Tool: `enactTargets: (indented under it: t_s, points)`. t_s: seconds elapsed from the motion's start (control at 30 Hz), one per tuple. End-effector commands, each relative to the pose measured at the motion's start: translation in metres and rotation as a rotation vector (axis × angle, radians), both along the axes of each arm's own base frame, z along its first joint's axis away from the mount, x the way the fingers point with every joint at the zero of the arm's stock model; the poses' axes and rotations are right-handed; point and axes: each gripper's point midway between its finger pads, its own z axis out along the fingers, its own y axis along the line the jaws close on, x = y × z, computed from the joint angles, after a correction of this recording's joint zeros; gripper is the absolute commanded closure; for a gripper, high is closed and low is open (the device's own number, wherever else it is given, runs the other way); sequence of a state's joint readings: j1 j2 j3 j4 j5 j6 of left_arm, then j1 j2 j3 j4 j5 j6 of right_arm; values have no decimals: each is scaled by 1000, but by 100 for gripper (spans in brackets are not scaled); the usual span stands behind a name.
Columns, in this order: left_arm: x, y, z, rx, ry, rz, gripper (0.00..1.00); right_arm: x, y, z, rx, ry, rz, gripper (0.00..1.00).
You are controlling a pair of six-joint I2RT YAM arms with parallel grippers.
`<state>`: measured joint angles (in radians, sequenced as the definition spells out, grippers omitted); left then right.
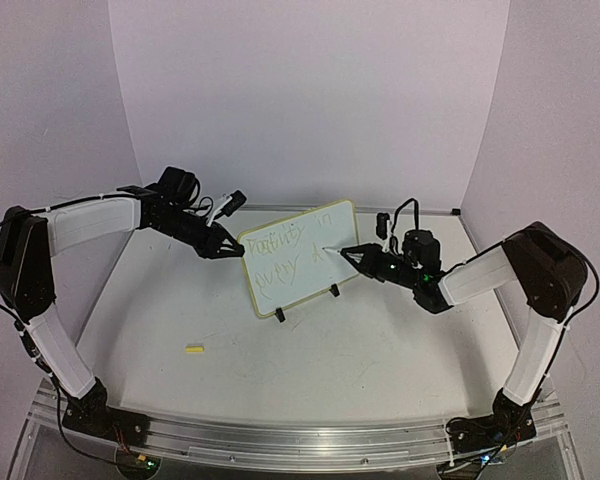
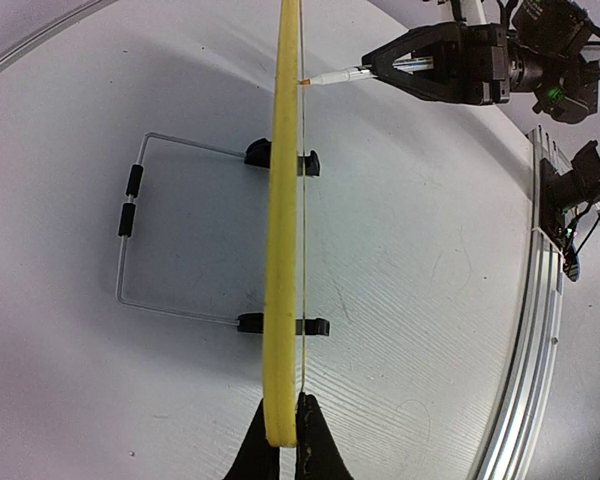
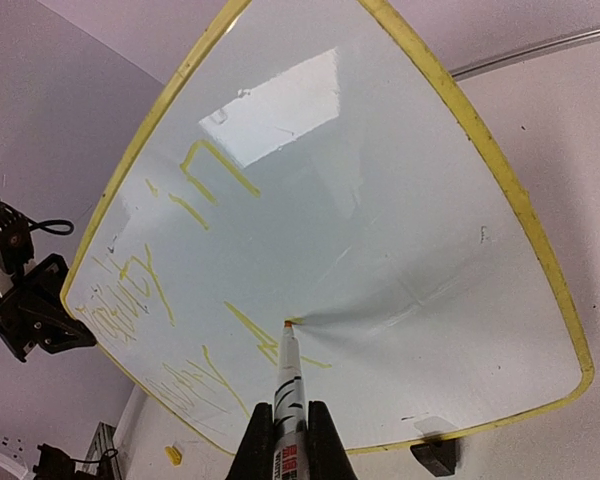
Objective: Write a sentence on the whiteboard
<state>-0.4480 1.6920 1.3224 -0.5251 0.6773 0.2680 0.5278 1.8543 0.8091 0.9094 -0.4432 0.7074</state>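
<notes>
Centre of frame: left gripper [image 1: 234, 248] clamped on left edge of the whiteboard [image 1: 320, 280]; right gripper [image 1: 350, 252] gripping a marker pen [image 3: 288, 395], tip touching the board beside the sentence [image 1: 280, 240].

The worktop [image 1: 380, 350] is white and flat. The whiteboard [image 1: 280, 262] stands on it near the middle, on two small black feet [image 1: 280, 314]. A thin wire frame [image 2: 130, 260] rests on the worktop behind it, joined to the feet. A small yellow bit [image 1: 194, 349] lies alone in front, off to the left. A metal rail [image 1: 300, 432] runs along the near edge.
</notes>
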Motion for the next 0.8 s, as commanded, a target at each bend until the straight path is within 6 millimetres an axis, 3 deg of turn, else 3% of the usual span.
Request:
enactTargets:
  t_s: [0.0,0.2,0.47,0.77]
  points:
    - [-6,5,-28,99,44,-7,100,-5,-2,-18,-12,30,9,100]
    - [-6,4,-28,99,44,-7,100,-4,-8,-20,-22,33,-22,100]
    - [-6,5,-26,97,40,-6,100,4,-15,8,-35,-30,-78,100]
    - [-6,5,-25,97,37,-6,100,13,-7,29,-28,-74,-60,100]
